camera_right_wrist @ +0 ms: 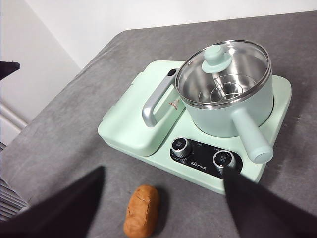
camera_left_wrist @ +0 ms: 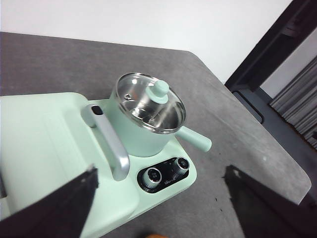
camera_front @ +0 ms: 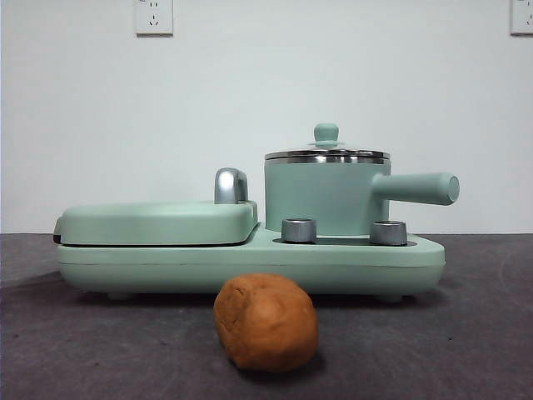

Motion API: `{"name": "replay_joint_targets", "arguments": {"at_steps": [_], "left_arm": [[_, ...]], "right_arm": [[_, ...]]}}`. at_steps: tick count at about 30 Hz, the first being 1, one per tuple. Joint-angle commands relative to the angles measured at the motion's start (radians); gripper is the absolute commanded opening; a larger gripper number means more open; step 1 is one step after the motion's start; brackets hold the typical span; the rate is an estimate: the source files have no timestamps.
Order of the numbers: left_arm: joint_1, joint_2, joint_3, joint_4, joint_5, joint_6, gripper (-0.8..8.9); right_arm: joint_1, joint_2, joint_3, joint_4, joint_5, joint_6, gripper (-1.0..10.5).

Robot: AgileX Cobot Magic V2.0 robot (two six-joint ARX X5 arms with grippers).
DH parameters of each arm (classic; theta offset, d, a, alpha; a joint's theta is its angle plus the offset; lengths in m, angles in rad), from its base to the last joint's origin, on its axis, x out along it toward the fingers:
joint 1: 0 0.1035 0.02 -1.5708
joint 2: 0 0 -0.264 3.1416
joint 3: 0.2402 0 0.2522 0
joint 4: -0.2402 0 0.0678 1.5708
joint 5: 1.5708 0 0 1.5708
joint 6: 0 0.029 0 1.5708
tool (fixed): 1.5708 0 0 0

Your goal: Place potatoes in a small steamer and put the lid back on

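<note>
Probably a lab: bare wall (camera_front: 333,67), sockets (camera_front: 154,17).

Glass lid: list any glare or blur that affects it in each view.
Front view: the lid is edge-on, its steel rim glinting, sharp. Left wrist view: pale glare on the glass, image slightly soft. Right wrist view: the steamer interior shows clearly through it, little glare.

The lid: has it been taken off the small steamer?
No, the lid sits on the small steamer, its steel rim flush on the pot's rim.
</note>
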Motion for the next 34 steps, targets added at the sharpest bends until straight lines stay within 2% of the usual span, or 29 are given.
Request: {"name": "replay_joint_targets", "arguments": {"at_steps": [1,11,23,30,34], "left_arm": [[-0.012,0.025,0.035,0.005,0.005,0.028,4.52],[-0.114,0.19,0.172,-0.052,-0.006,0.068,4.73],[-0.328,0.552,0.52,-0.16,-0.269,0.177,4.73],[-0.414,0.756,0.64,-0.119,-0.399,0.181,4.69],[-0.441,0.848,0.65,-0.011,-0.429,0.184,4.67]], "right_arm": [[0.001,0.008,0.021,0.006,-0.001,-0.015,4.5],[0.001,0.011,0.021,0.008,-0.001,-0.014,4.5],[0.001,0.021,0.021,-0.007,-0.001,-0.01,4.5],[0.001,0.021,0.021,-0.007,0.0,-0.011,4.5],[0.001,0.022,0.02,-0.007,0.0,-0.015,4.5]]}}
